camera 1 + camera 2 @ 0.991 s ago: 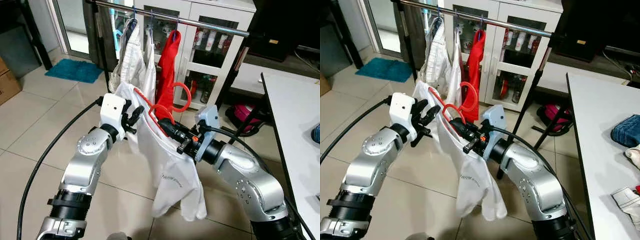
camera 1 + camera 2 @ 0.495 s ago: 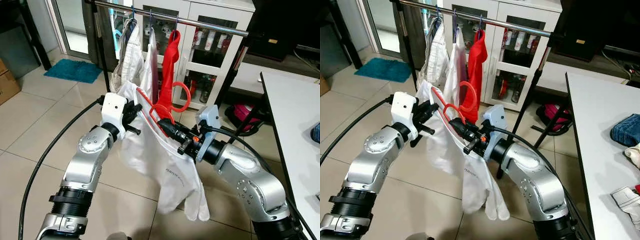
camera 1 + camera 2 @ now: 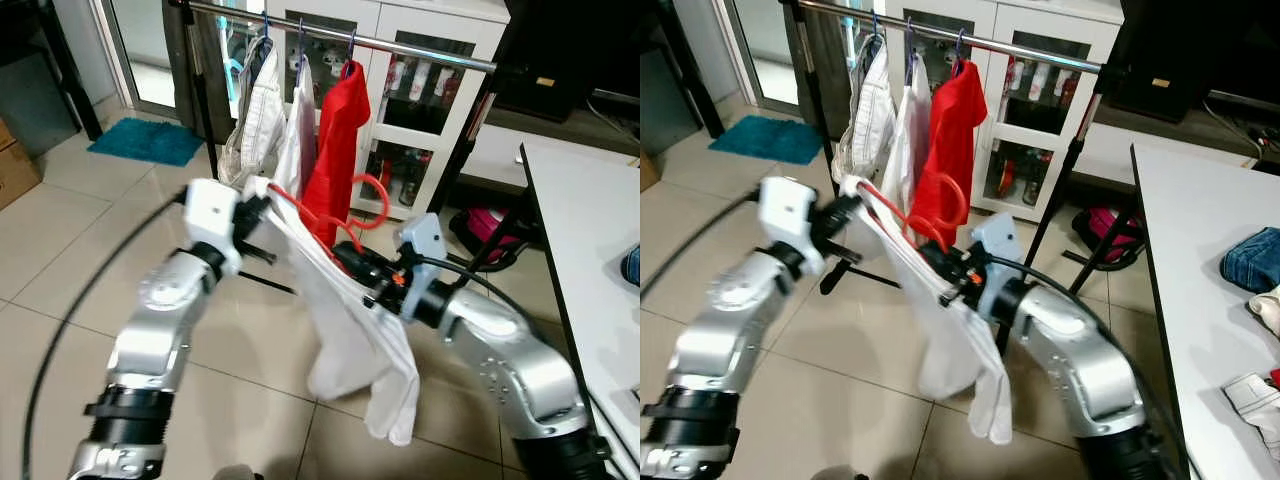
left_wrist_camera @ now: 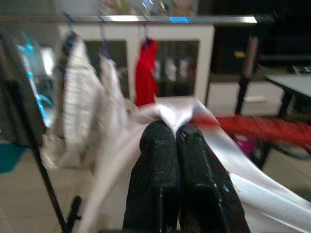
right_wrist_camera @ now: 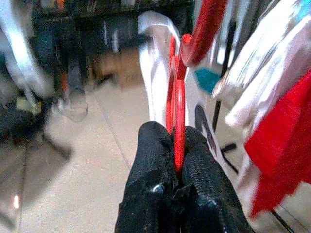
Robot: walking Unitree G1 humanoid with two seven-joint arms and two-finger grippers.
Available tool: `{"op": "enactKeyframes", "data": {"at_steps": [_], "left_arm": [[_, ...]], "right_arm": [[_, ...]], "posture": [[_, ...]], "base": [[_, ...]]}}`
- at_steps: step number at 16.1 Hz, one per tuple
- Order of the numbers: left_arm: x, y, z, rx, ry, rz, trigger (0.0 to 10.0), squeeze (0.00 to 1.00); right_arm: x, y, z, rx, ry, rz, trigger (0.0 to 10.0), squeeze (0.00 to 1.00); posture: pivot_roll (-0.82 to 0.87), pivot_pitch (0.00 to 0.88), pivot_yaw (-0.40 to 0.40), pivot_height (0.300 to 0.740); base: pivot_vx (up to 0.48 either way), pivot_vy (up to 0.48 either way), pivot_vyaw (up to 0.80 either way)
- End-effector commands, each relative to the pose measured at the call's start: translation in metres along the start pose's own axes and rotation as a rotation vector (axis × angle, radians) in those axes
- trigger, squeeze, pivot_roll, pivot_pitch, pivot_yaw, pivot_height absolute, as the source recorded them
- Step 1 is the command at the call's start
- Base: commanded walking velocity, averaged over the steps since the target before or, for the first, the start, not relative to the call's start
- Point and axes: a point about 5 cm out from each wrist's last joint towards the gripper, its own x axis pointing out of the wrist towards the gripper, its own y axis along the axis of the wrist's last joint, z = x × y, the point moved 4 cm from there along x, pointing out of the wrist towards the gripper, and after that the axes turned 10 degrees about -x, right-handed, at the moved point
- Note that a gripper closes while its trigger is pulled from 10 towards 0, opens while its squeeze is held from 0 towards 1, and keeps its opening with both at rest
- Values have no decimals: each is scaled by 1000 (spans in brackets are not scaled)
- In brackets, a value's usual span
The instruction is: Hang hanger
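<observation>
A red hanger (image 3: pixel 322 214) carries a white shirt (image 3: pixel 345 330) in front of me, below the silver rail (image 3: pixel 400 47). My right gripper (image 3: pixel 350 262) is shut on the hanger's red body (image 5: pixel 178 127). My left gripper (image 3: pixel 252 207) is shut on the white shirt's shoulder (image 4: pixel 167 114) at the hanger's left end. The hanger's hook (image 3: pixel 374 190) curls up near the red garment (image 3: pixel 335 135) on the rail. The picture is blurred by motion.
White garments (image 3: pixel 262 105) and the red one hang on the rail before a white cabinet (image 3: pixel 420 90). A white table (image 3: pixel 590 220) stands at the right, with jeans (image 3: pixel 1252 258) on it. A teal mat (image 3: pixel 145 140) lies on the tiled floor at the far left.
Both arms still hold the hanger and shirt at about the same height. The shirt's hem hangs in about the same place. The left arm is blurred by its move.
</observation>
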Motion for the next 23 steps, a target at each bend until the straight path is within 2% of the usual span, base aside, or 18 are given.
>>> {"op": "enactKeyframes", "data": {"at_steps": [1,3,5,6,7,9,11,12,13,14,15,16,17,18,19,20,22,23], "left_arm": [[-2,22,-7,15,21,75,0,0],[-5,39,-27,64,88,100,0,0],[-10,52,-63,117,242,103,0,0],[-13,55,-81,140,306,86,0,0],[-14,48,-93,159,333,35,0,0],[-15,32,-99,168,341,-38,0,0],[-11,2,-80,140,262,-123,0,0],[-6,-3,-58,111,165,-120,0,0],[1,-7,-11,61,-46,-103,0,0],[0,-9,31,14,-237,-91,0,0],[-2,-10,46,-6,-312,-88,0,0],[-11,-13,72,-53,-442,-99,0,0],[-16,-14,79,-70,-487,-107,0,0],[-29,-17,86,-98,-541,-128,0,0],[-33,-18,87,-104,-547,-133,0,0],[-41,-17,82,-119,-534,-135,0,0],[-52,-16,71,-139,-481,-136,0,0],[-57,-16,62,-139,-418,-137,0,0]], "right_arm": [[-1,-8,-2,-20,38,-48,0,0],[-9,-11,-8,-49,131,-61,0,0],[-17,-5,-11,-47,194,-25,0,0],[-21,4,-12,-11,214,27,0,0],[-23,15,-11,36,222,92,0,0],[-23,25,-11,88,225,162,0,0],[-18,38,-4,161,157,245,0,0],[-13,41,1,189,104,261,0,0],[-2,42,12,243,-14,268,0,0],[8,36,26,278,-138,247,0,0],[11,33,32,284,-190,234,0,0],[15,27,48,295,-324,216,0,0],[14,25,58,317,-391,220,0,0],[11,18,74,314,-512,213,0,0],[10,17,77,303,-532,209,0,0],[8,15,79,263,-550,199,0,0],[5,14,81,265,-576,204,0,0],[4,12,80,266,-571,190,10000,0]], "posture": [[17,0,-72,740],[19,0,-72,740],[20,0,-70,740],[20,0,-68,740],[21,0,-66,740],[19,0,-59,740],[15,0,-51,740],[14,0,-50,740],[14,0,-50,740],[15,0,-49,740],[16,0,-50,740],[19,0,-54,740],[19,0,-54,740],[25,0,-59,740],[28,0,-63,740],[32,0,-66,740],[36,0,-75,740],[35,0,-79,740]], "base": [[0,0,0],[0,0,0],[0,0,0],[0,0,0],[0,0,0],[0,0,0],[0,0,0],[0,0,0],[0,0,0],[0,0,0],[0,0,0],[0,0,0],[0,0,0],[0,0,0],[0,0,0],[0,0,0],[0,0,0],[0,0,0]]}}
